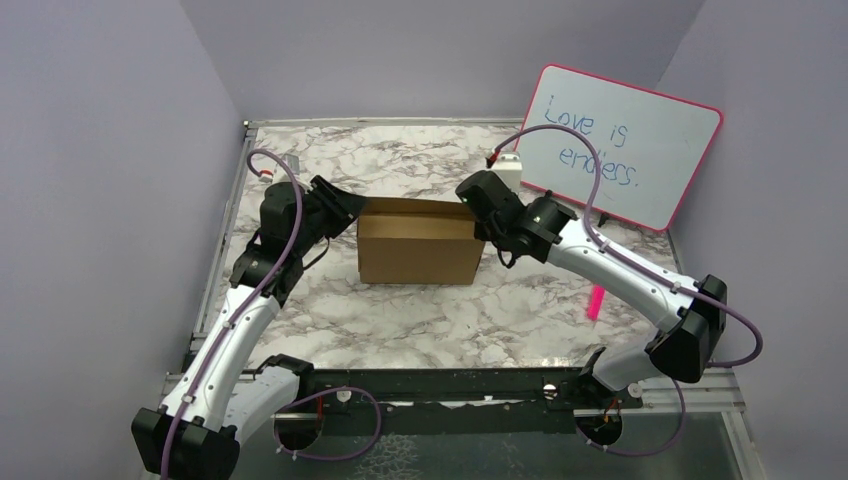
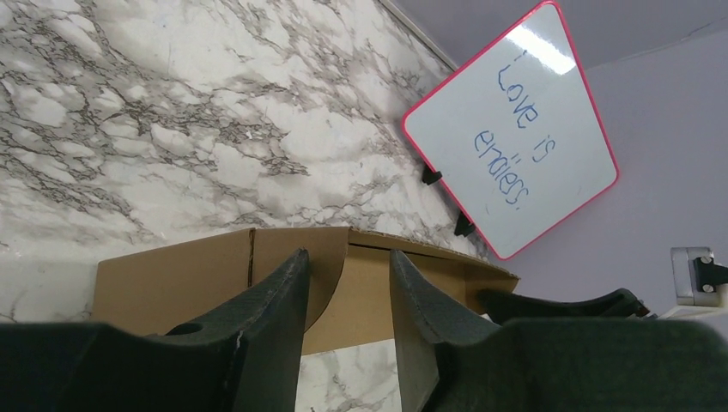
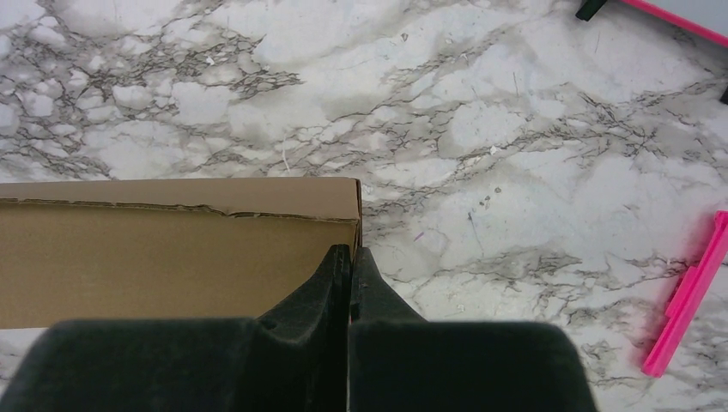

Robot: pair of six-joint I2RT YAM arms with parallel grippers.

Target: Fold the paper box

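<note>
Box stood mid-table, folded up into box shape. Your left gripper was at its left end, jaws apart, nothing pinched between them. Your right gripper was clenched on the thin wall at the box's right end. Whiteboard leaned far right, pink stick lay right of the box.

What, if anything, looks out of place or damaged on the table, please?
Only small things. A pink stick lies loose on the marble table, right of the paper box and apart from it. In the right wrist view the box's top edge shows a ragged, uneven line. Nothing is spilled or toppled.
</note>
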